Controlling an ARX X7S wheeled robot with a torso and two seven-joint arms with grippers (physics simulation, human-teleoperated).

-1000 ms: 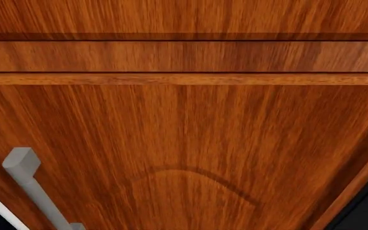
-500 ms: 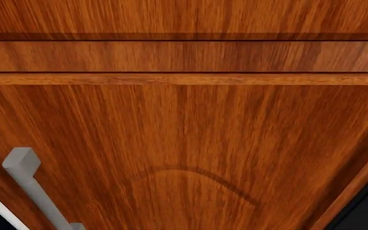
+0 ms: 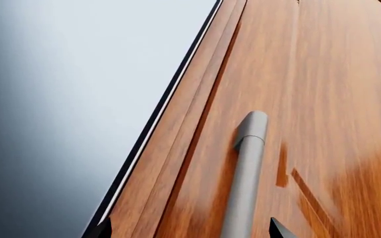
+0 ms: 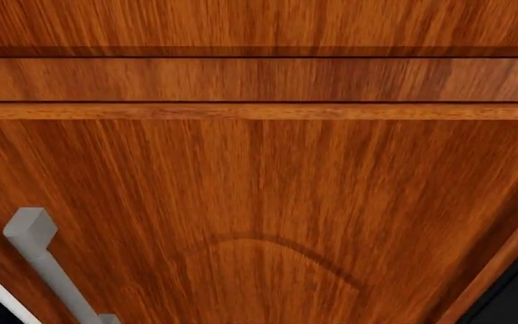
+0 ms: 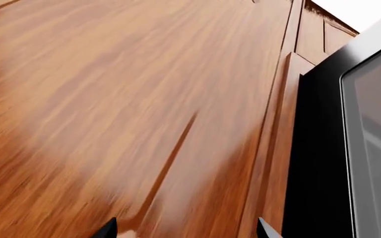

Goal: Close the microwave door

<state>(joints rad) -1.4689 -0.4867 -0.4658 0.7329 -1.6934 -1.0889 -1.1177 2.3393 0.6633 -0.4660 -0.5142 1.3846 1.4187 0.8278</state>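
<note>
A glossy wooden cabinet door (image 4: pixel 268 202) fills the head view, a grey bar handle (image 4: pixel 48 263) near its lower left edge; a pale wall (image 3: pixel 65 99) adjoins.

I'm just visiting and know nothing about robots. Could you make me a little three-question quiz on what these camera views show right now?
1. True or false: a grey bar handle is mounted on the wooden cabinet door.
2. Which wrist view shows the black-framed microwave? A) left B) right
3. Fill in: in the right wrist view, the end effector fingertips hold ____.

Key: 1 true; 2 B; 3 nothing.
</note>
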